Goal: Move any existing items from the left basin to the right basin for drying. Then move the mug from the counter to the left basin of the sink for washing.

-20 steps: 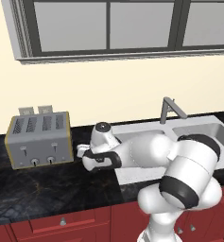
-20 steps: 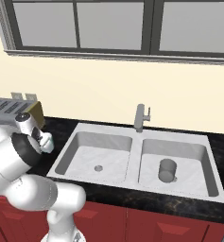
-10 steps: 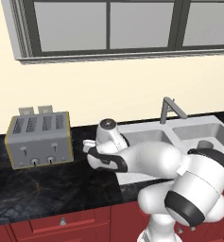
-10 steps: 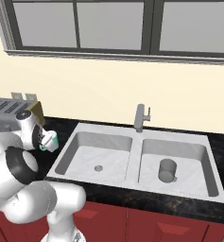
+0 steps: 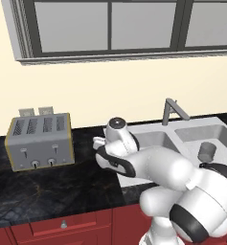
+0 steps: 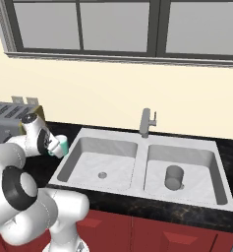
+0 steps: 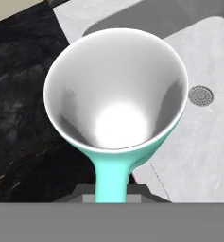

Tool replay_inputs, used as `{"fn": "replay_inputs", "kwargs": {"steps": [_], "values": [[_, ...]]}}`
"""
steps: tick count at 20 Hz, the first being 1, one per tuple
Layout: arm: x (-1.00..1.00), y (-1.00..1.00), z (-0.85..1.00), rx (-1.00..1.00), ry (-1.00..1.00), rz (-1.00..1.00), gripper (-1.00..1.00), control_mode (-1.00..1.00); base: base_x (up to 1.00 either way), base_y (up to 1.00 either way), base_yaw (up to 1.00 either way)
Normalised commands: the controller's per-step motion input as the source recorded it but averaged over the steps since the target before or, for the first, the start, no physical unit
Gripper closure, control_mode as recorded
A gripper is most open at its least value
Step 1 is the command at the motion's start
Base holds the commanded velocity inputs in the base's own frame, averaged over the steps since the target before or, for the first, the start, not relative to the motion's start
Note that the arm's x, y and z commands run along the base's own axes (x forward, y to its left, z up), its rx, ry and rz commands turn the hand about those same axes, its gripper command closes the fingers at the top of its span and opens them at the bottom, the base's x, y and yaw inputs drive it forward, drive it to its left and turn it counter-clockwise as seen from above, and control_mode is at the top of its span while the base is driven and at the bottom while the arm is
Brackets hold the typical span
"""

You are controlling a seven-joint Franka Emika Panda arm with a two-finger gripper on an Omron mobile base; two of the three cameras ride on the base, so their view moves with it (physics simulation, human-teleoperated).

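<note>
The mug [image 6: 63,145], teal below with a white inside, hangs in my gripper [image 6: 55,147], which is shut on its teal handle [image 7: 111,182]. In the hand view the mug [image 7: 116,101] is seen from above, open mouth toward the camera, over the line where the black counter [image 7: 19,123] meets the sink's left rim. The left basin [image 6: 88,170] with its round drain [image 7: 200,95] lies just to the mug's right. A plain grey cup [image 6: 174,177] stands upright in the right basin [image 6: 206,172]; it is also in the left base view as the grey cup [image 5: 207,150].
A steel toaster [image 5: 38,141] stands on the counter left of the arm. The grey angular faucet [image 6: 146,122] rises at the sink's middle back. Red cabinets [image 5: 62,225] run below the counter, and a window is above the wall.
The arm has swung right, away from the toaster, carrying the mug from over the counter to the sink's left rim. The grey cup has not moved.
</note>
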Motion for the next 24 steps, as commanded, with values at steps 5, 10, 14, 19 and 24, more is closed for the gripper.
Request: {"fn": "replay_inputs", "kwargs": {"steps": [5,10,14,19,24], "values": [[0.0,-0.42,0.0,0.0,-0.03,-0.1,1.0,-1.0,0.0,0.0,0.0],[0.0,-0.44,0.0,0.0,-0.02,-0.1,1.0,-1.0,0.0,0.0,0.0],[0.0,-0.44,0.0,0.0,0.0,-0.1,1.0,-1.0,0.0,0.0,0.0],[0.02,-0.42,-0.01,0.0,0.0,-0.08,1.0,-1.0,0.0,0.0,0.0],[0.08,-0.4,-0.11,0.0,0.0,-0.03,1.0,-1.0,0.0,0.0,0.0]]}}
